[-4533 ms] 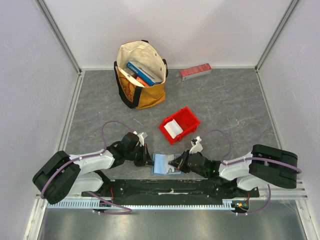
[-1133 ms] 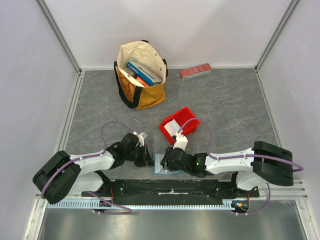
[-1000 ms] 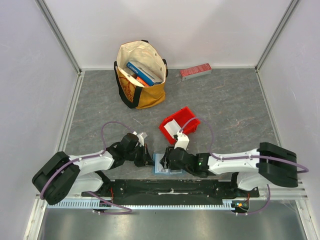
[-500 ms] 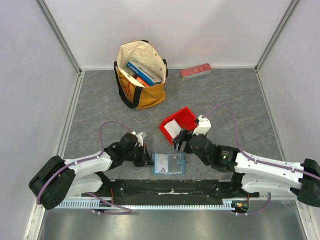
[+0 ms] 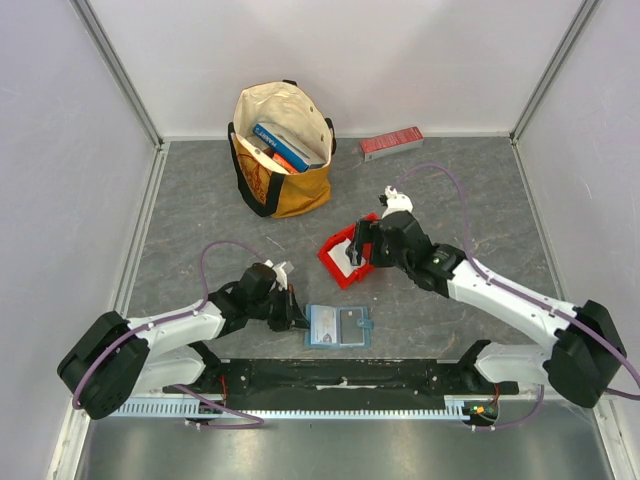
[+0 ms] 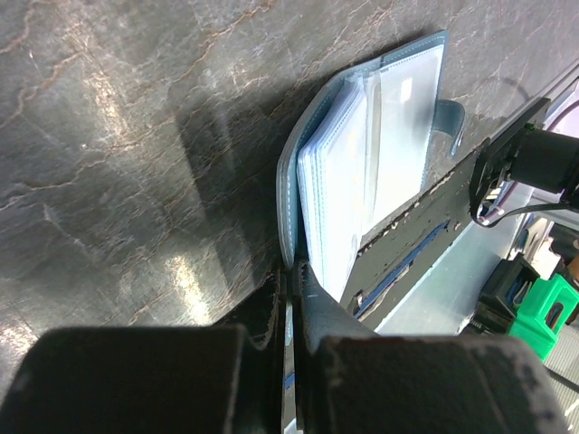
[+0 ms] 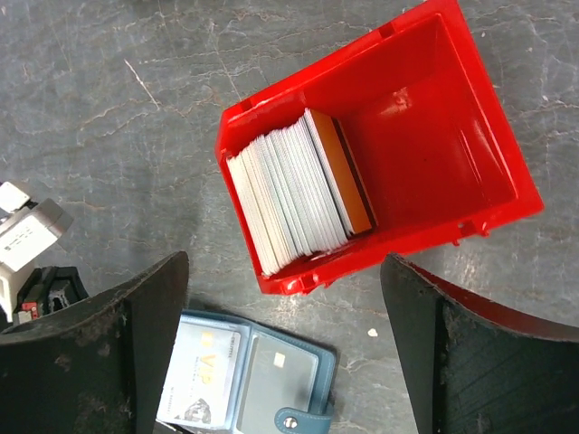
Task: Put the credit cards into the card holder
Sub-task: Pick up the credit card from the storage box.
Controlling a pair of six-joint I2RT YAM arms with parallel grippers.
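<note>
Holder lies open on the table, lower centre of the top view, just right of the left gripper. Left gripper is pinched tight on the holder's left cover edge, and the left wrist view shows the cover running in between the closed fingers. It looks like it's pinning the holder open and steady so the pockets face up for loading. Right wrist view, lower left: a card or two already sit in the pockets. The rest of the cards stand on edge as a stack in the red bin, packed to one end, with a tan one on the side facing the empty half. Right gripper hangs over the bin, jaws wide apart and nothing in them, with the stack between the fingers. I judge it's lined up to drop and take a card. Bin sits just up-right of the holder, not touching, so it's a short carry. Risk: the cards are thin and tight-packed, so it's easy to grab several or none
</note>
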